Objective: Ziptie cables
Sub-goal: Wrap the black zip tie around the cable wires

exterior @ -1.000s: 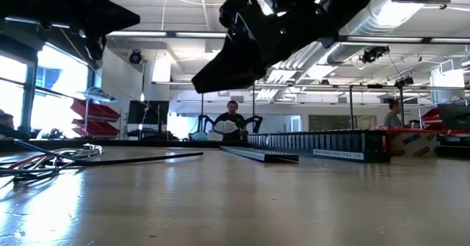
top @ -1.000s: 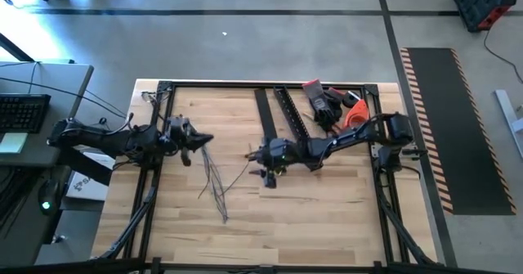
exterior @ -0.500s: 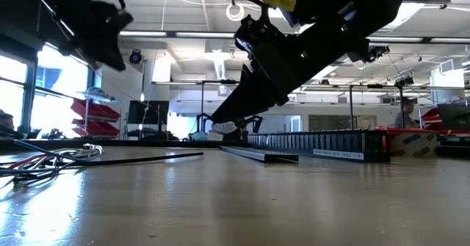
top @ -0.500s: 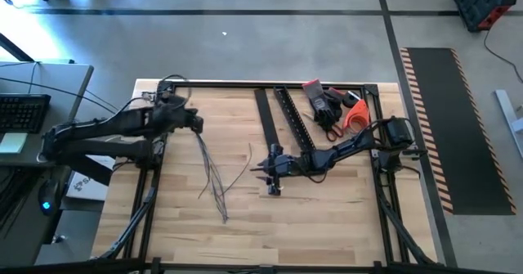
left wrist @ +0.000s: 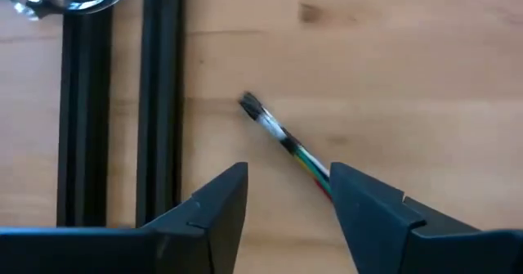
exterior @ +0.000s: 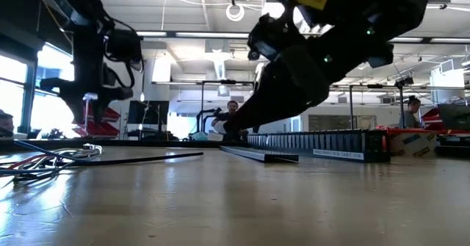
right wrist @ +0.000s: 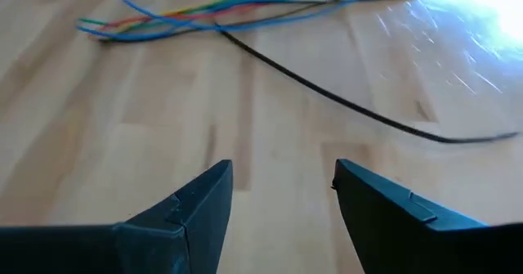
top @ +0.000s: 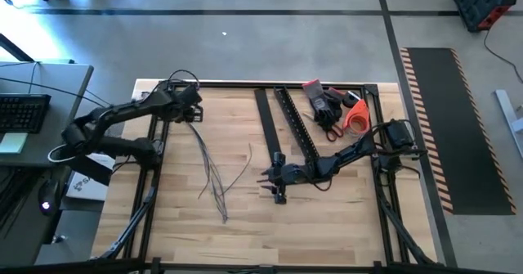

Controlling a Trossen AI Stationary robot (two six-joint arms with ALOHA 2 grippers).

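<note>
The cables (top: 211, 176) lie as a loose bunch of thin coloured wires on the wooden table, running from the far left toward the near middle. My left gripper (top: 193, 113) stands open above their far end (left wrist: 270, 127), which lies on the table between and just beyond the fingers (left wrist: 286, 184). My right gripper (top: 274, 181) is open and low over the table's middle, pointing toward the cables (right wrist: 245, 16). A single thin black strand (right wrist: 343, 102) lies on the wood ahead of its fingers (right wrist: 282, 184). Neither gripper holds anything.
A long black slotted rail and a plain black strip lie at the far middle. Black gloves and an orange-handled tool (top: 358, 114) are at the far right. A black frame bar (left wrist: 122, 102) runs along the table's left edge. People stand in the room behind (exterior: 232, 114).
My left gripper has gone toward the table's far edge and tipped its fingers downward, and the cables have stayed where they were. My right arm has stretched out and come down close to the table, a little toward the near edge.
</note>
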